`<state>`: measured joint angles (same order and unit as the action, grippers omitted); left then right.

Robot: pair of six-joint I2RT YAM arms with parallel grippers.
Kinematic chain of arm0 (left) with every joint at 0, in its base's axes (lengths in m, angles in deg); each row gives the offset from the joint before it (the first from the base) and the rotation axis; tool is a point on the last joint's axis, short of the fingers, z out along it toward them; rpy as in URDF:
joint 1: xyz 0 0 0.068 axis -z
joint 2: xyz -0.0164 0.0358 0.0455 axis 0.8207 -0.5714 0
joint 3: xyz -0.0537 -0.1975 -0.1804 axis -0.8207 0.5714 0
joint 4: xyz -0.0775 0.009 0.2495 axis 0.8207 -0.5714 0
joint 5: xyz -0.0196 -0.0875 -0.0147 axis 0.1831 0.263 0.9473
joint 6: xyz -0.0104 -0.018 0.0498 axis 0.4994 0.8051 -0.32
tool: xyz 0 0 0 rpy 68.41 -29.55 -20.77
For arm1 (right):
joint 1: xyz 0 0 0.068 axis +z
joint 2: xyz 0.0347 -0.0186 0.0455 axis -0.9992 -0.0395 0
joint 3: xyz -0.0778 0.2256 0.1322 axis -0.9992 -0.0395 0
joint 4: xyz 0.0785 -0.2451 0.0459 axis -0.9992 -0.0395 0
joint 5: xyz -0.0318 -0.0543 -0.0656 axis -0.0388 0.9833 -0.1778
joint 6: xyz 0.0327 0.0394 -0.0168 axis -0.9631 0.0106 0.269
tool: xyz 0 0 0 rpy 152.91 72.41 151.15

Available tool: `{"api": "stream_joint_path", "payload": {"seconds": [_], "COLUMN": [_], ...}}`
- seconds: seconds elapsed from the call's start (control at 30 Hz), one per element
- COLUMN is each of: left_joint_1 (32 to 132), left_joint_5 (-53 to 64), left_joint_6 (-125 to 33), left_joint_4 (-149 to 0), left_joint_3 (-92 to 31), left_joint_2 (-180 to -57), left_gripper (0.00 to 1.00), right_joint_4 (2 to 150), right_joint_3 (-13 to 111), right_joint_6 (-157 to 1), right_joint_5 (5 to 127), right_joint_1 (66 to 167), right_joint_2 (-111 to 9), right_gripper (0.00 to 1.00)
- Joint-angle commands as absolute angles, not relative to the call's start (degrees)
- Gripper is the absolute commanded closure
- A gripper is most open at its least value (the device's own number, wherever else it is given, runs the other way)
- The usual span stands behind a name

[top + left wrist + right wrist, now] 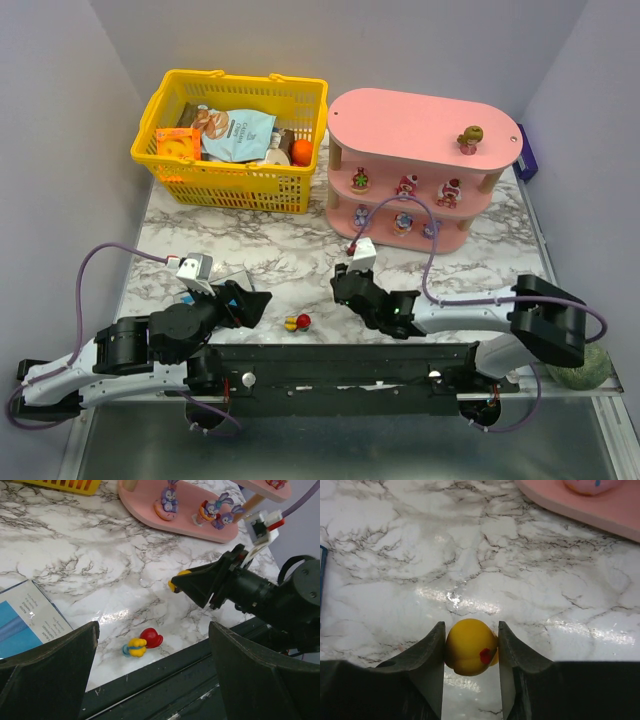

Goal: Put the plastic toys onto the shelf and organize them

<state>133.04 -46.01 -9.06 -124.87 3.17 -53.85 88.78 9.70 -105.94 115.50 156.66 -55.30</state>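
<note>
The pink shelf [420, 120] stands at the back right with several small toys on its tiers and one brown-green toy [469, 139] on top. My right gripper [471, 650] is shut on a round yellow toy [469, 646] with a red spot, just above the marble table [485, 555]; it also shows in the left wrist view [176, 582]. A red, yellow and blue toy [296, 322] lies near the front edge, also in the left wrist view [143, 642]. My left gripper [152, 680] is open and empty just left of it.
A yellow mesh basket [235, 140] with snack packets stands at the back left. A flat blue box [22, 622] lies by my left gripper. A green ball [582, 368] sits at the right front. A dark rail [340, 365] runs along the front edge.
</note>
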Motion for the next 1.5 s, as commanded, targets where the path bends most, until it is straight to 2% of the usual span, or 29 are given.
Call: {"api": "stream_joint_path", "payload": {"seconds": [0.0,0.23,0.43,0.67,0.93,1.13,1.47], "left_joint_1": [133.7,133.8,133.7,133.7,133.8,133.8,133.8], "left_joint_5": [-48.6,-48.9,-49.3,-49.0,-48.8,-48.8,-49.1], "left_joint_6": [-7.9,-7.4,-5.1,-6.0,-6.3,-6.3,-6.4], "left_joint_4": [-125.4,-125.9,-127.7,-127.2,-126.9,-127.0,-127.1], "left_joint_3": [2.6,2.3,1.1,1.6,1.6,1.7,1.8], "left_joint_2": [-52.8,-52.6,-51.6,-50.2,-51.2,-51.5,-51.4], "left_gripper": [0.01,0.01,0.01,0.01,0.01,0.01,0.01], "right_joint_4": [77.1,59.2,55.2,54.3,45.8,40.5,47.0], "right_joint_3": [18.3,35.6,48.4,59.4,71.4,76.1,70.0], "right_joint_6": [-103.7,-96.0,-88.9,-82.3,-80.6,-81.1,-82.1], "right_joint_5": [118.6,118.1,124.7,125.5,122.5,119.2,120.4], "right_joint_1": [154.9,149.0,145.4,140.3,132.5,128.2,126.0], "right_joint_2": [-48.2,-40.6,-38.4,-40.7,-46.5,-52.0,-50.3], "right_gripper": [0.99,0.99,0.99,0.99,0.99,0.99,0.99]}}
